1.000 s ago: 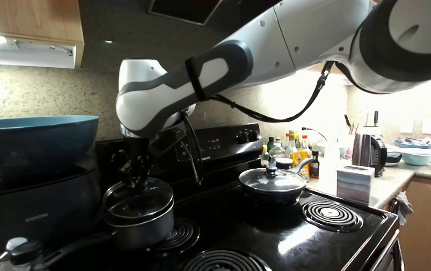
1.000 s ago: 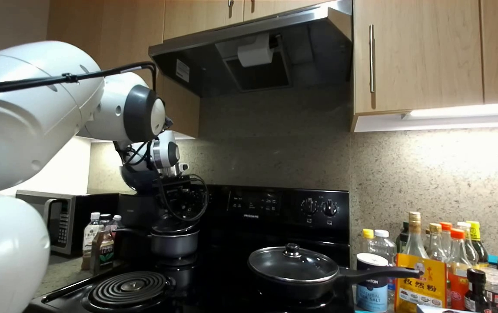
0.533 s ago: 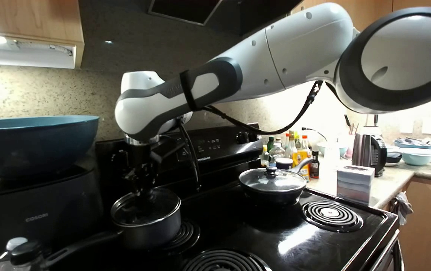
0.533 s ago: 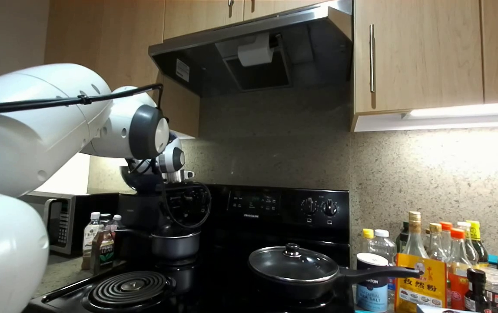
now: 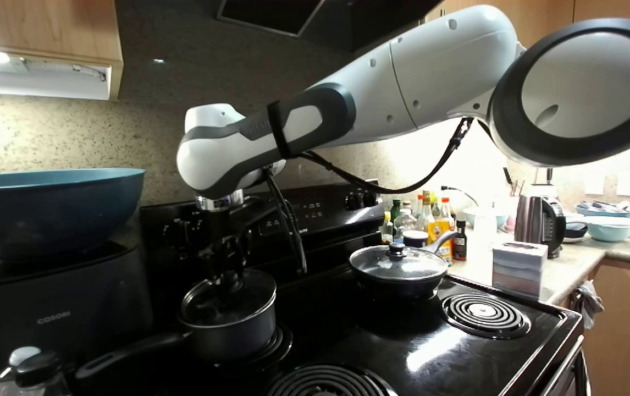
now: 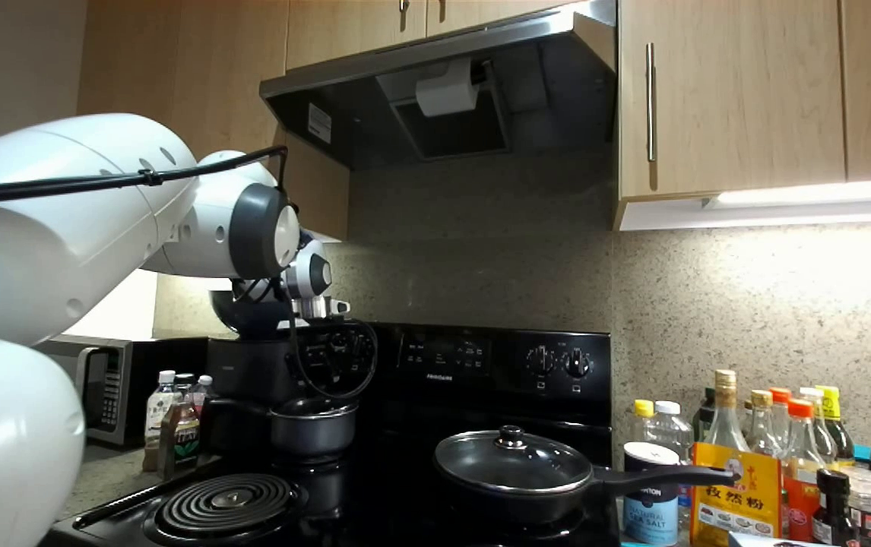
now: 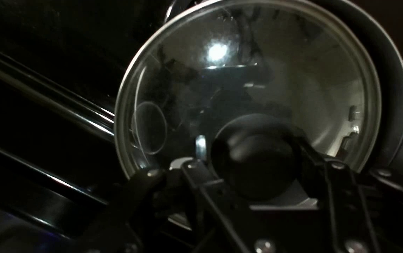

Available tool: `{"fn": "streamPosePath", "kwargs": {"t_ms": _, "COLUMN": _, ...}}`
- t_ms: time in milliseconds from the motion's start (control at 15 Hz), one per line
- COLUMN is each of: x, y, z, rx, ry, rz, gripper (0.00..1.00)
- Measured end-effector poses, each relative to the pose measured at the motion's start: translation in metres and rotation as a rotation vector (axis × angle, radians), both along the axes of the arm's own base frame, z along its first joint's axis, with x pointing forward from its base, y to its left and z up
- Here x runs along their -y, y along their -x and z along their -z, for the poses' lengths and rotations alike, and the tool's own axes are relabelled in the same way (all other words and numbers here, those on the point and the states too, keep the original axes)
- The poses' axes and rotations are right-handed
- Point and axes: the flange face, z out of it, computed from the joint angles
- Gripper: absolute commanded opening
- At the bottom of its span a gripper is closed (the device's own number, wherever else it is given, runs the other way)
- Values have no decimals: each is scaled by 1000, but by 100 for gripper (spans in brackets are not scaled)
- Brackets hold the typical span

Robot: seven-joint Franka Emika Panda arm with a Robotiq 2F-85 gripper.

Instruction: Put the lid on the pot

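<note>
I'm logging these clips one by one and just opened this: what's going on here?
A robot arm is fitting a lid onto a grey saucepan on the stove. Its gripper straddles the lid's black knob; whether it grips the knob, I can't tell. The lid is over the saucepan's mouth, but in the wrist view a crescent of the saucepan shows past its edge, so it may not be fully seated. A wider lidded pan stands elsewhere on the stove.
</note>
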Motion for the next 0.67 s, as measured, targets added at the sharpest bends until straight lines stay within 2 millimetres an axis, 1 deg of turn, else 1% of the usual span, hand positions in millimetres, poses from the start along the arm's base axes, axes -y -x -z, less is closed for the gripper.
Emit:
{"fn": "streamPosePath", "kwargs": {"t_ms": 67, "x": 5, "y": -1, "z": 2, "rx": -10, "ry": -2, "rz": 11, "gripper": 97}}
{"fn": "streamPosePath", "kwargs": {"t_ms": 133, "x": 9, "y": -2, "z": 4, "rx": -24, "ry": -12, "rz": 23, "gripper": 100}}
{"fn": "streamPosePath", "kwargs": {"t_ms": 333, "x": 23, "y": -6, "z": 12, "rx": -66, "ry": -50, "rz": 60, "gripper": 100}}
{"fn": "streamPosePath", "kwargs": {"t_ms": 400, "x": 27, "y": -7, "z": 14, "rx": -75, "ry": -63, "rz": 71, "gripper": 80}}
{"fn": "streamPosePath", "kwargs": {"t_ms": 467, "x": 29, "y": -8, "z": 17, "rx": -82, "ry": -73, "rz": 78, "gripper": 75}}
{"fn": "streamPosePath", "kwargs": {"t_ms": 533, "x": 31, "y": -9, "z": 17, "rx": -87, "ry": -83, "rz": 84, "gripper": 72}}
{"fn": "streamPosePath", "kwargs": {"t_ms": 667, "x": 30, "y": -9, "z": 15, "rx": -90, "ry": -101, "rz": 87, "gripper": 60}}
